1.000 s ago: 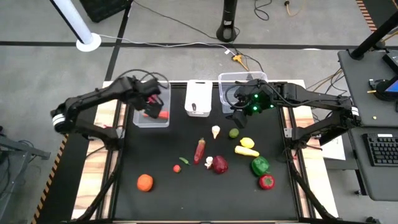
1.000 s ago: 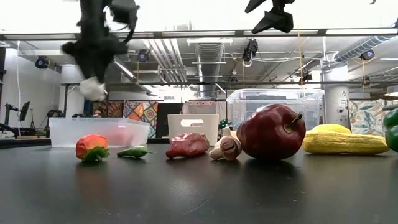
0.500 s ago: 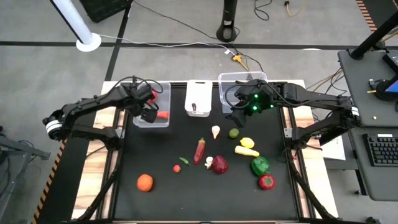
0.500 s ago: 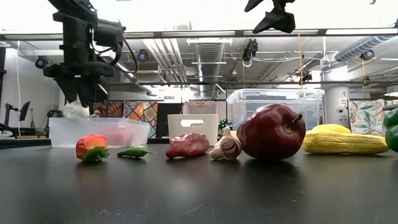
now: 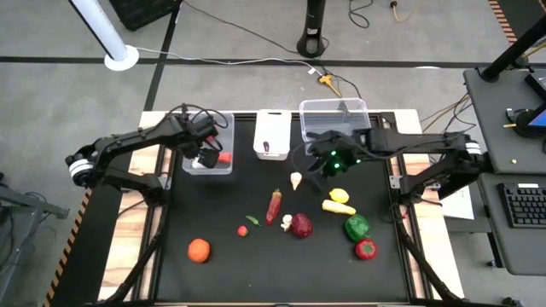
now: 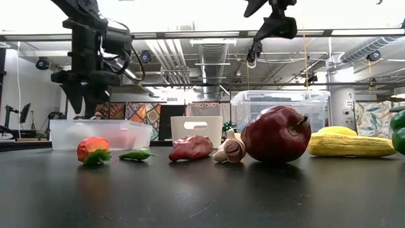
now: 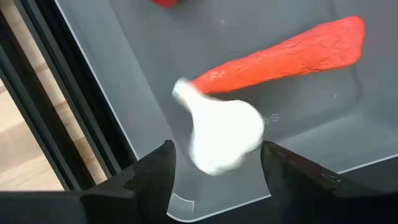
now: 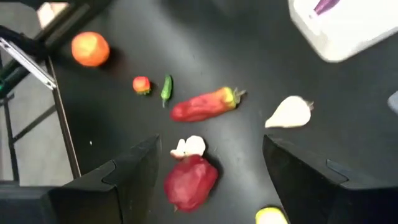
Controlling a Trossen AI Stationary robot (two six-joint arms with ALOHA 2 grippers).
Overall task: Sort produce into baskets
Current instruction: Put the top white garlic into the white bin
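Dropping garlic [image 7: 221, 134]: it sits loose between the left gripper's [image 5: 203, 155] fingers, touching neither, with the clear tub's [image 7: 112, 81] floor right under it. Fingers are spread and hold nothing. The gripper hangs over the tub so the release lands inside the walls. Just past the garlic a carrot [image 7: 280, 56] lies on the same tub floor, so this bin looks like the vegetable one (my read, not certain).

Right gripper [image 5: 320, 165] is spread wide with nothing in it, out over the black table. Directly below and ahead of it are a mushroom [image 8: 188, 147] and a dark red apple [image 8: 189, 180], which touch or nearly touch. A second garlic [image 8: 289, 112] lies to one side and a red chili [image 8: 205, 104] just beyond. Farther off are the white tub [image 8: 348, 31] and, well apart, an orange [image 8: 90, 48]. The pose reads as a hover to line up the next pick. I can't tell which piece it's after.

Versus one second ago:
- The left gripper had the garlic pinched, showing as a white lump under the fingers in the low view. That lump is gone from the fingers now, so the release just happened.
- The left arm has come down over its tub.
- The right gripper was parked over the right clear tub. It has swung toward the table centre, above the loose produce.
- Loose pieces on the table haven't moved.
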